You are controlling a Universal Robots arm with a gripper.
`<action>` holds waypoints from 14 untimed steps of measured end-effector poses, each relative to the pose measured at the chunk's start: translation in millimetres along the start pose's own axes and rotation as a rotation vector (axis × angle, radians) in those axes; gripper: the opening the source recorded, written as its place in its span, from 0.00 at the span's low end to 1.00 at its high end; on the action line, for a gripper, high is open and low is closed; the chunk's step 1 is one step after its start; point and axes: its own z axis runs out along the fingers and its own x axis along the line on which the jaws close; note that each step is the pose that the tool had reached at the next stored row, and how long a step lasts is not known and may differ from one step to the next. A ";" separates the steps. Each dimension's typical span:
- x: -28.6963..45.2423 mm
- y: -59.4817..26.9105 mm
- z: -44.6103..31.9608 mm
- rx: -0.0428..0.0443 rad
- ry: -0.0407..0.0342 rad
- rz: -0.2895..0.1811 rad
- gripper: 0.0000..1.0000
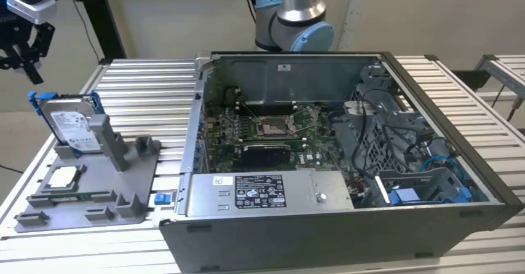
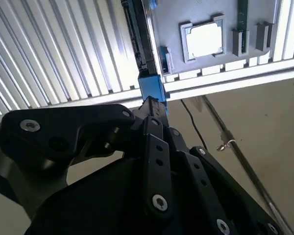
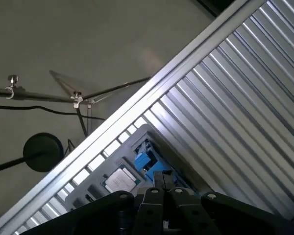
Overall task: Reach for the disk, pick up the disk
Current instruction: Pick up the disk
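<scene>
The disk [image 1: 70,125] stands upright in a slot of the grey holder [image 1: 123,182], at the exterior view's left. It is silver-grey with a white label and a bright blue bracket. My gripper [image 1: 22,71] hangs closed in the air above and a little to the exterior view's left of it, not touching it. In the second wrist view the disk [image 2: 138,44] is seen edge-on, its blue bracket end just past my black fingers [image 2: 154,147]. The first wrist view shows the disk's [image 3: 146,162] blue bracket just beyond the fingers [image 3: 162,182].
A small square processor chip [image 1: 64,177] lies on the holder in front of the disk, and a small blue clip [image 1: 161,198] sits at the holder's edge. An open computer case [image 1: 328,163] fills the middle and right of the slatted table [image 1: 147,90].
</scene>
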 end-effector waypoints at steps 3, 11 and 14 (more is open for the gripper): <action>0.0 0.0 0.0 0.0026 -0.0005 -0.054 0.00; 0.0 -0.1 0.0 0.0230 -0.0131 -0.188 0.00; 0.0 -0.1 0.0 0.0239 -0.0125 -0.226 0.00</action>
